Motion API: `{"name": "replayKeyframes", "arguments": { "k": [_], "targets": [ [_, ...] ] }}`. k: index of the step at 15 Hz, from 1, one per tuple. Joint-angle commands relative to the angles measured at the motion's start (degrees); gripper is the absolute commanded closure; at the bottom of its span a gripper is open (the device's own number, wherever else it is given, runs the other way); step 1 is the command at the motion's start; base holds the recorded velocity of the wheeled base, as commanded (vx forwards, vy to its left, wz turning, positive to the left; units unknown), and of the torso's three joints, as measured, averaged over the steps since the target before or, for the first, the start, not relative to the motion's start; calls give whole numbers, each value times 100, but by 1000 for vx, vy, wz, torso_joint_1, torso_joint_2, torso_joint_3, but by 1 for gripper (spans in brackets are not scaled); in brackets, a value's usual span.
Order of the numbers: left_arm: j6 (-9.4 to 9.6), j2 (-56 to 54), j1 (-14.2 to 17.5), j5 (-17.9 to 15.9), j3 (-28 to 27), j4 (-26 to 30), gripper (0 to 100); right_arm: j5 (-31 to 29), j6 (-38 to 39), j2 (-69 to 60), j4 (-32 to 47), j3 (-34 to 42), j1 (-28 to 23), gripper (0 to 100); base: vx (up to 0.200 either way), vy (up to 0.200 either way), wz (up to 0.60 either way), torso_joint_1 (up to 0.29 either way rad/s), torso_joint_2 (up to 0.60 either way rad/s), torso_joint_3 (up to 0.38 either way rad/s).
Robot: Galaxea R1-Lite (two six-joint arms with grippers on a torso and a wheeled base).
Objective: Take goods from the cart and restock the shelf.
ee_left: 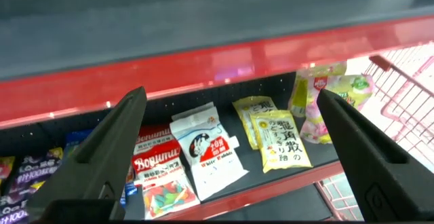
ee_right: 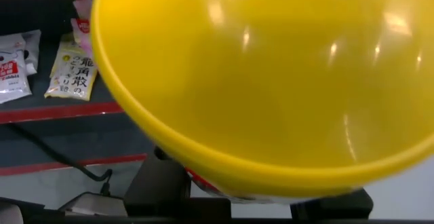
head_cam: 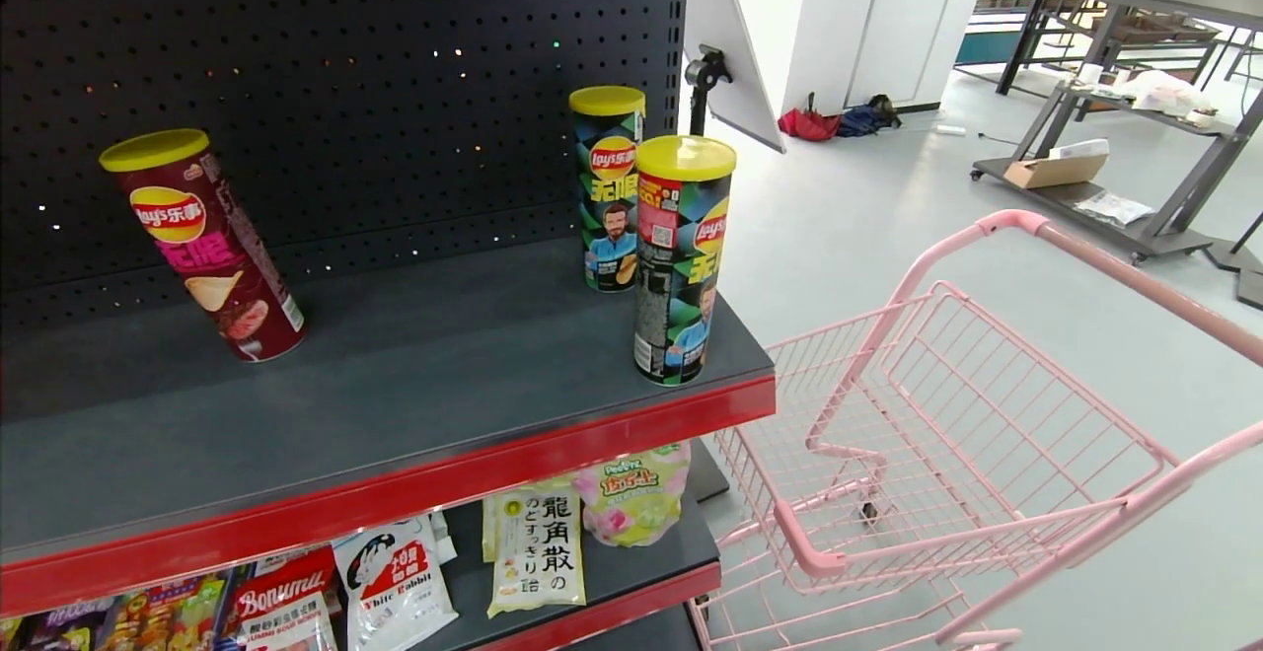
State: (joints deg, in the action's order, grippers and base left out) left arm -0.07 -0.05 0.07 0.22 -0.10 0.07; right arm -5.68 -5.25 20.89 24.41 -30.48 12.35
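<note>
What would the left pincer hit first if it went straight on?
Likely the white bag on the lower shelf, centred ahead of the open left pincer; depth is unclear.

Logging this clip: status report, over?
Left gripper open, by lower shelf. Right gripper shut on can. Three cans stand on top shelf.

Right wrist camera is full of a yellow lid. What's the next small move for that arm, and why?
Probably lift the right gripper and chip can toward the top shelf. That wrist view faces snack bags on the lower shelf, so the can seems below the top shelf, which has room between the maroon can and the green cans.
</note>
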Motion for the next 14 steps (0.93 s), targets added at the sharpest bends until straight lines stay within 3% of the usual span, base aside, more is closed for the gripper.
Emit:
{"name": "replayKeyframes", "arguments": {
  "k": [1, 8, 11, 14],
  "targets": [
    [-1, 5, 1, 4, 1, 1, 0, 6, -11, 20, 3, 15, 4, 100, 0, 0, 0, 193, -447, -266],
    [-10, 5, 1, 4, 1, 1, 0, 6, -11, 108, -6, 77, 4, 100, 0, 0, 0, 165, -385, -232],
    [-10, 5, 1, 4, 1, 1, 0, -30, -28, 134, -50, 191, -4, 100, 0, 0, 0, 44, -111, -55],
    [-10, 5, 1, 4, 1, 1, 0, -38, -37, 125, -68, 262, -4, 100, 0, 0, 600, 9, -7, -4]
  ]
}}
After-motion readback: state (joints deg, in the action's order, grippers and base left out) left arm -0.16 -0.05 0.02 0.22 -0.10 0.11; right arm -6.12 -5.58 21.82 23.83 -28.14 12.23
